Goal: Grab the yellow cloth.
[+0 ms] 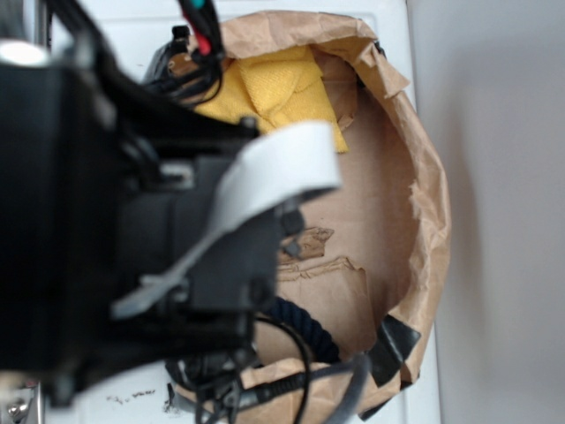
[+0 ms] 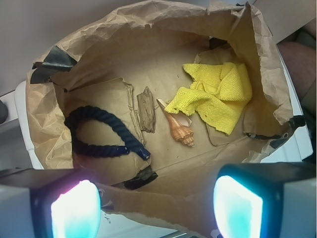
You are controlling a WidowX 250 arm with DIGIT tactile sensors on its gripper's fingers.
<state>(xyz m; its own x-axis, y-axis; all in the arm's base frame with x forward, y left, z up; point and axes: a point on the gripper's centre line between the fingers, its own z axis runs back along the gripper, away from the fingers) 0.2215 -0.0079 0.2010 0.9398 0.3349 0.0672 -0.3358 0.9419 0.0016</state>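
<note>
Wrist view, looking down from my gripper (image 2: 156, 206) into a shallow enclosure walled with crumpled brown paper (image 2: 148, 22). Its two fingers (image 2: 74, 208) frame the near edge of the picture, set wide apart with nothing between them, each pad glowing pale teal. The tool hangs above the paper floor and touches none of the objects.

The yellow cloth (image 2: 218, 96) lies bunched and folded at the right of the enclosure, toward the far side, its right edge close against the paper wall. Just left of it, and partly under its near-left corner, lies a tan striped seashell (image 2: 179, 128), pointed end away from me. Left of the shell is a small flat piece of weathered wood (image 2: 146, 110), apart from the shell. A loop of dark navy rope (image 2: 101, 134) rests at the left on the paper floor, well apart from the cloth.

Exterior view: my black arm (image 1: 132, 221) fills the left and centre of the picture, out of focus, hiding the tool itself. Beyond it the yellow cloth (image 1: 282, 84) shows at the far end of the paper ring (image 1: 428, 203), and a short stretch of the rope (image 1: 309, 327) shows near the bottom
</note>
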